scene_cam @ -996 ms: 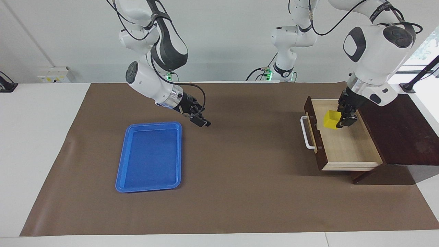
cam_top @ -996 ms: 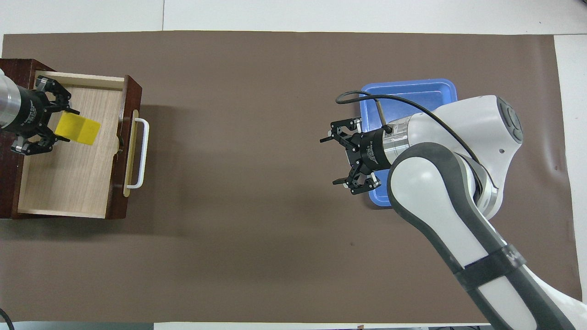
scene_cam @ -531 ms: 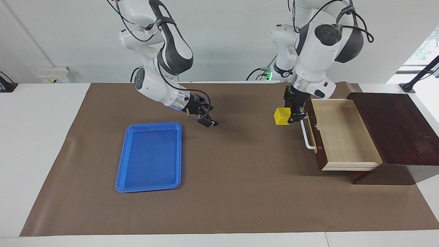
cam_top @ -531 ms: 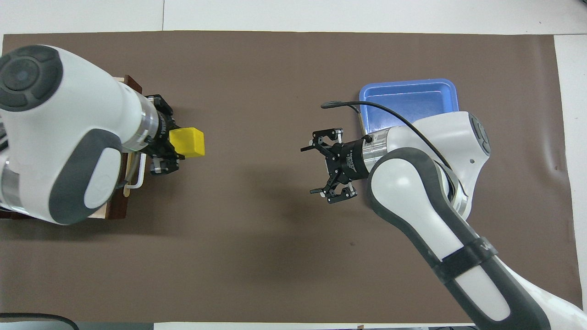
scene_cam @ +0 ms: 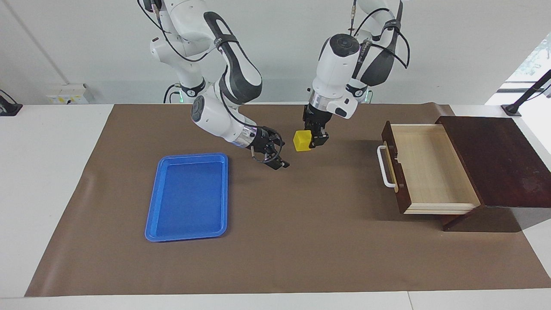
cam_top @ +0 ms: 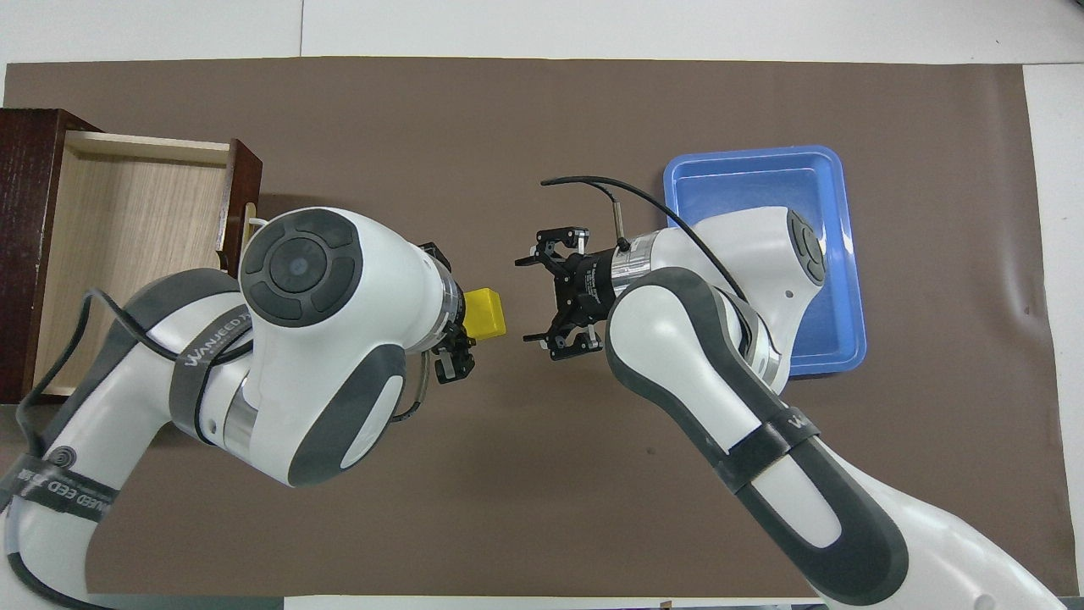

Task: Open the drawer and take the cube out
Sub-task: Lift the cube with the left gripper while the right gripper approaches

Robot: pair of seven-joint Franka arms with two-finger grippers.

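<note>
The drawer point(scene_cam: 430, 172) stands pulled open at the left arm's end of the table, and its pale wood interior point(cam_top: 127, 246) holds nothing. Its white handle point(scene_cam: 384, 168) faces the table's middle. My left gripper point(scene_cam: 311, 141) is shut on the yellow cube point(scene_cam: 302, 141) and holds it in the air over the brown mat at the table's middle. The cube also shows in the overhead view point(cam_top: 484, 313), just off the left gripper point(cam_top: 461, 313). My right gripper point(scene_cam: 280, 153) is open and empty, close beside the cube and facing it, a small gap apart point(cam_top: 527, 298).
A flat blue tray point(scene_cam: 187, 196) lies on the mat toward the right arm's end; the right arm partly covers it from above point(cam_top: 762, 182). The dark brown cabinet point(scene_cam: 495, 159) holds the drawer. A brown mat point(scene_cam: 301, 241) covers the table.
My left gripper has lifted the cube out of the drawer and carried it over to the table's middle. My right gripper has moved from beside the tray toward the cube, staying open.
</note>
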